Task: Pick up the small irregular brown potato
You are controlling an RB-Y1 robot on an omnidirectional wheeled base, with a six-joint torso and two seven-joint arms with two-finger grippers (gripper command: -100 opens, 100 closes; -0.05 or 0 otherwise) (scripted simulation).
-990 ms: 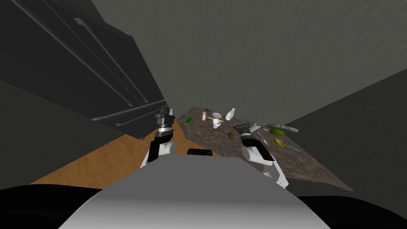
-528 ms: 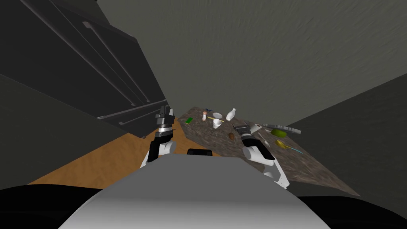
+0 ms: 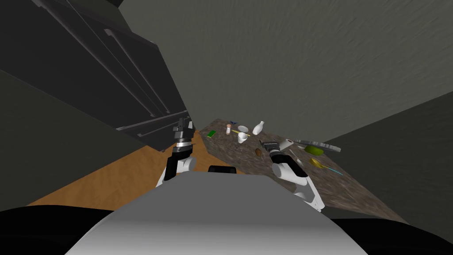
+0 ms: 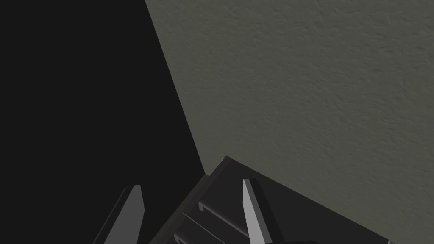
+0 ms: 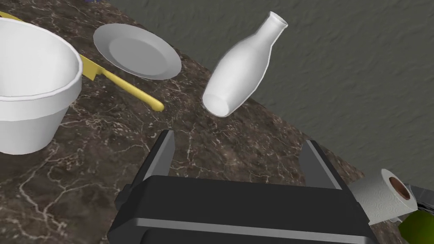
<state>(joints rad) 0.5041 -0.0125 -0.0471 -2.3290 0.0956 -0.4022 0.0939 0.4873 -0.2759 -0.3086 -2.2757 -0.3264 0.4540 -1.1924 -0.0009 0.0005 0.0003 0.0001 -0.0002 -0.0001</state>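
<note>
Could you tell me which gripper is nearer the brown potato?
Right. The right gripper hovers beside the potato above the countertop; the left gripper is far off, beyond the countertop's edge.

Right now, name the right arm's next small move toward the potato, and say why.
Probably ease the right jaws back and to my left, until they are over the potato. They stand open above the dark marble counter, aimed at the white bottle, while the potato lies nearer me, just left of them.

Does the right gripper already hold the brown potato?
No, the right gripper stands open over the marbled counter with nothing between its fingers, and the potato lies beside it.
</note>
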